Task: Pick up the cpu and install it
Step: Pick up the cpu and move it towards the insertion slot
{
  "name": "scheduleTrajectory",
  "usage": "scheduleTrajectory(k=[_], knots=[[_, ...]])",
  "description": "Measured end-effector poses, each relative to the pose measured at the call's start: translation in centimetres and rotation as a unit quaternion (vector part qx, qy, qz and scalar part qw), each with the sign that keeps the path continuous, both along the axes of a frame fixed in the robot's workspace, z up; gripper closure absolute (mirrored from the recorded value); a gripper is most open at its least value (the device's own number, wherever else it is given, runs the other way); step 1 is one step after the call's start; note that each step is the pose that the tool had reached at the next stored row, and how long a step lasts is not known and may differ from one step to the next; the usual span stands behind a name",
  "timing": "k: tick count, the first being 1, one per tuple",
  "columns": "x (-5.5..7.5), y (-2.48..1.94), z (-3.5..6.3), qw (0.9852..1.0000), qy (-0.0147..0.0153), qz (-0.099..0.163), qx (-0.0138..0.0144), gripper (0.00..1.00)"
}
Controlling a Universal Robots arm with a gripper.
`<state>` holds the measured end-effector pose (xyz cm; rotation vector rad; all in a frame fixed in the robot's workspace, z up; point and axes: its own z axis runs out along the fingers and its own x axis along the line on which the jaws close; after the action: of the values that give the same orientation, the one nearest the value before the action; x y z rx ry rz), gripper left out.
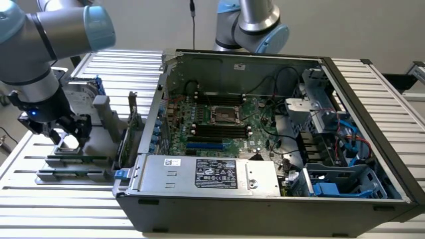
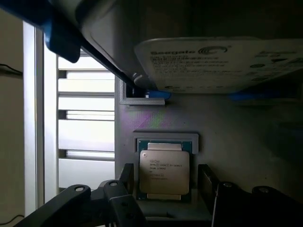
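The black two-fingered gripper [image 1: 67, 135] on the grey and pale-blue arm hangs low over the grey plastic parts holder [image 1: 99, 144] at the exterior view's left, beside the open dark metal computer case [image 1: 371, 149]; its jaws stand wide apart, clamped on nothing. In the wrist view the gripper [image 2: 165, 182] straddles the cpu [image 2: 164, 172], a small flat square chip with a silvery metal top and a dark green rim; one dark finger [image 2: 127, 176] stands on each side of it, with a gap between pad and chip on both sides. The cpu lies flat in a square recess of the holder [image 2: 236, 137]; lines of small dark print cross its top, too fine to read. Near it a large silver hard drive [image 2: 222, 64] with blue bracket pieces sits in the same holder; its white label reads "Seagate" beside a swirl logo, the smaller lines blurred. Inside the case the green motherboard [image 1: 256, 132] carries a square metal-framed socket [image 1: 222, 115]; the silver power supply box [image 1: 199, 172] at the near edge bears a white sticker and a black label, writing illegible. Two long narrow green memory sticks [image 1: 73, 162] lie in the holder near the gripper; all rests on a slatted white metal table [image 1: 66, 209].
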<state>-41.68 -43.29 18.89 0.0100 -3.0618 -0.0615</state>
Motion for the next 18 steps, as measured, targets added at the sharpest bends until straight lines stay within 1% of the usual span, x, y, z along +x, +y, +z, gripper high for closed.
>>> scheduleTrajectory(k=[10, 14, 18], knots=[[0.01, 0.01, -0.27, 1.0, 0.0005, 0.0, 0.0, 0.35], [0.0, 0.15, -0.32, 1.0, 0.0004, -0.001, 0.0001, 0.35], [-0.09, 0.18, -0.32, 1.0, 0.0005, -0.001, 0.0, 0.35]])
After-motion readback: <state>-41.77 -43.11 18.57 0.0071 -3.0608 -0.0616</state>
